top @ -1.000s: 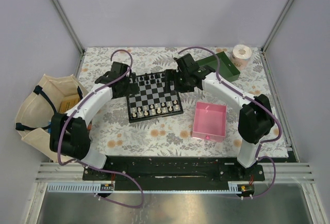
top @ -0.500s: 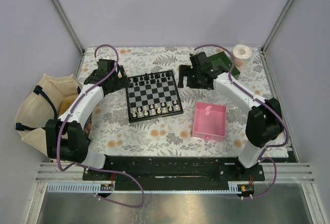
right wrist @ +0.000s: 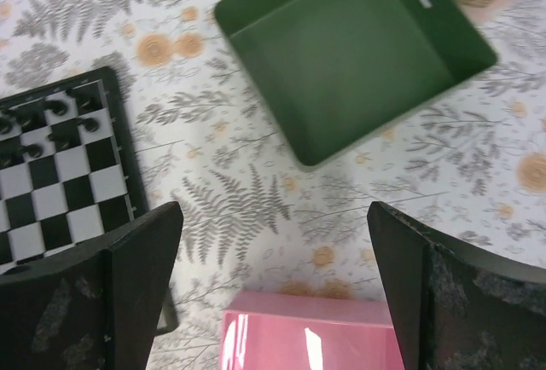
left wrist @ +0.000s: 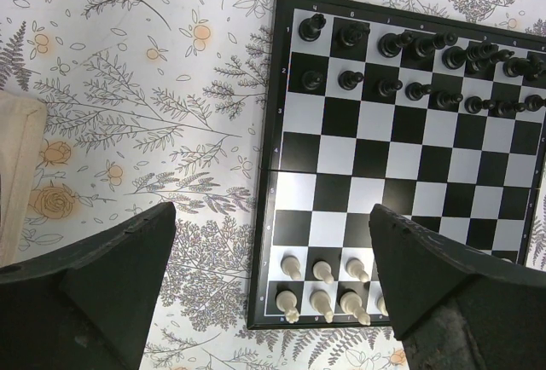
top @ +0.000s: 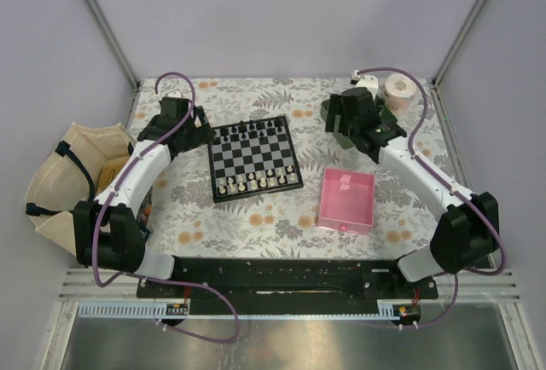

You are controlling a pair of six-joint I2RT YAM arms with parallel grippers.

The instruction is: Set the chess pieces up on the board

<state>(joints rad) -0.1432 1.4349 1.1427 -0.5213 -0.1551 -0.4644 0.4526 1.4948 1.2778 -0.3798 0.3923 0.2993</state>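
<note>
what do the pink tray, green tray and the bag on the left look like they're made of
Pink tray: probably glossy plastic, with pale glare streaks. Green tray: likely matte plastic, smooth walls, no shine. Bag: cream cloth, perhaps canvas; it slumps in folds, with black straps.

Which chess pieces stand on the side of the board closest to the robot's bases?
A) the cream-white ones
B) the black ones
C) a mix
A: the top view shows the cream-white pieces on the near rows of the board, the black pieces on the far rows.
</note>
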